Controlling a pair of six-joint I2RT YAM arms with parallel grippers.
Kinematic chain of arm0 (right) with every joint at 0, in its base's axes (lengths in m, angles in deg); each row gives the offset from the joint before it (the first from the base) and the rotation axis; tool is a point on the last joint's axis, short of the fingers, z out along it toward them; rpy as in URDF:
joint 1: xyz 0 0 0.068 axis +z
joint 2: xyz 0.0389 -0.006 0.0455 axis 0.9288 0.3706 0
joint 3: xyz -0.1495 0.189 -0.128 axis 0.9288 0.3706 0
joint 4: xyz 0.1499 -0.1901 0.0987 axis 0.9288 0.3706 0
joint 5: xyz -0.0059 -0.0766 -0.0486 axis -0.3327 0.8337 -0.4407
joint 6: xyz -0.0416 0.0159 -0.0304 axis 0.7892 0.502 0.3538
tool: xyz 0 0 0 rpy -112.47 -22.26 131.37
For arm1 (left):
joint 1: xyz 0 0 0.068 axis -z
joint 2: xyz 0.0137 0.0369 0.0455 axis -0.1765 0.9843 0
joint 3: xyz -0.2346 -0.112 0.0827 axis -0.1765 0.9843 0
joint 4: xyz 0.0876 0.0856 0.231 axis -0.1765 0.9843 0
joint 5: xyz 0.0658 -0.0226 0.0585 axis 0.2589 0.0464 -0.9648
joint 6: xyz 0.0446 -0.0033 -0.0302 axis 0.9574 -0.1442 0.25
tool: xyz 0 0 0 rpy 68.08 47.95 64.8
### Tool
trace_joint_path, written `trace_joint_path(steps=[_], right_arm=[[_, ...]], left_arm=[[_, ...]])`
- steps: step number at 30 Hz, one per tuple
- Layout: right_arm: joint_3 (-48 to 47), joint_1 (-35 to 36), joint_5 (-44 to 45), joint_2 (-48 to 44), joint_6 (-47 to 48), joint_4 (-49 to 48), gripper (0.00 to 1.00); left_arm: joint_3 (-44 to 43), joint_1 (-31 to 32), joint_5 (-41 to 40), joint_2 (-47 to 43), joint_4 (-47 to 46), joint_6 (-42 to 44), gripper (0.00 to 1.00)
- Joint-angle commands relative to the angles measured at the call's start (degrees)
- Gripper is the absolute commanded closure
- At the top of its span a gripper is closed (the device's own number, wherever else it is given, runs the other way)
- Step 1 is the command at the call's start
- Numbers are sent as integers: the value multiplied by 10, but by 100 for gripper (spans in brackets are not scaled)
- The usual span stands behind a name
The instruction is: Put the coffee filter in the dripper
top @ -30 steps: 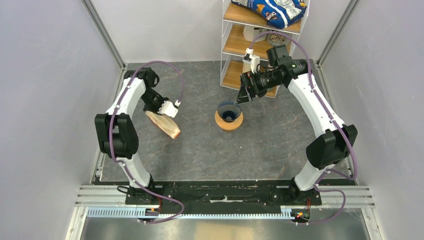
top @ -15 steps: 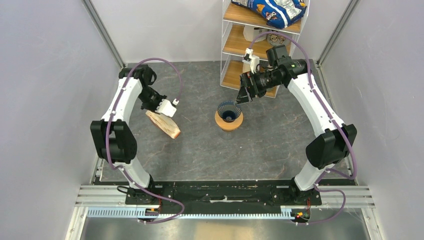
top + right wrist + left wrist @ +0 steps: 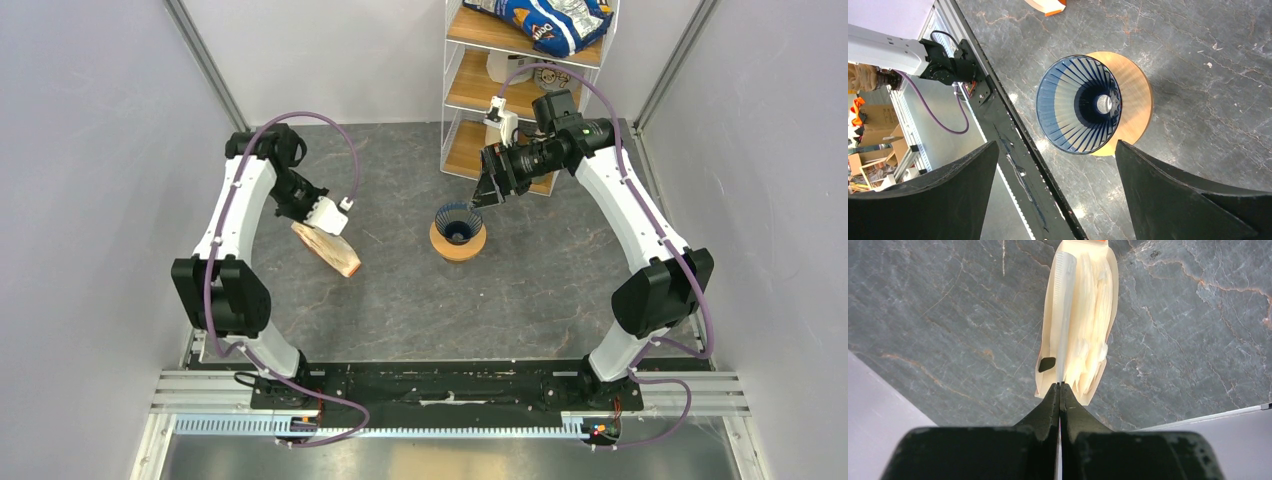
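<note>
Overhead, the dripper (image 3: 458,222) sat upright on an orange-brown ring (image 3: 462,247), its ribbed blue inside visible down to the bottom hole. The right gripper (image 3: 485,190) hung just beside its far rim, fingers spread wide. The left arm bent over the cream filter stack (image 3: 335,252). The left gripper (image 3: 1059,386) was pressed together on the edge of the coffee filter (image 3: 1064,300), which was being lifted out of the stack.

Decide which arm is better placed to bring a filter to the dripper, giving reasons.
Left. The left gripper is shut at the filter stack, seemingly pinching one coffee filter. The right gripper hangs open near the dripper, away from the stack.
</note>
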Motion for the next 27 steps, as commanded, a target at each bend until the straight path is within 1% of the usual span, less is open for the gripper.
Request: trace_joint_path(steps=[1,8,20,23,27], right_arm=[[-22,-1,-23,0,3,1,5],[-18,-1,-34,-4,6,0,6],[-15,2,-39,-4,0,-13,7],[-16,3,-38,-9,2,-16,8],[7,13,-30,-30,0,-54,9]], left_arm=[[-33,-2,25,-28,35,56,98],[-47,-1,36,-44,56,72,98],[-44,-1,63,-70,47,78,98],[-51,-1,92,-82,51,84,98],[-48,0,147,-112,58,120,98]])
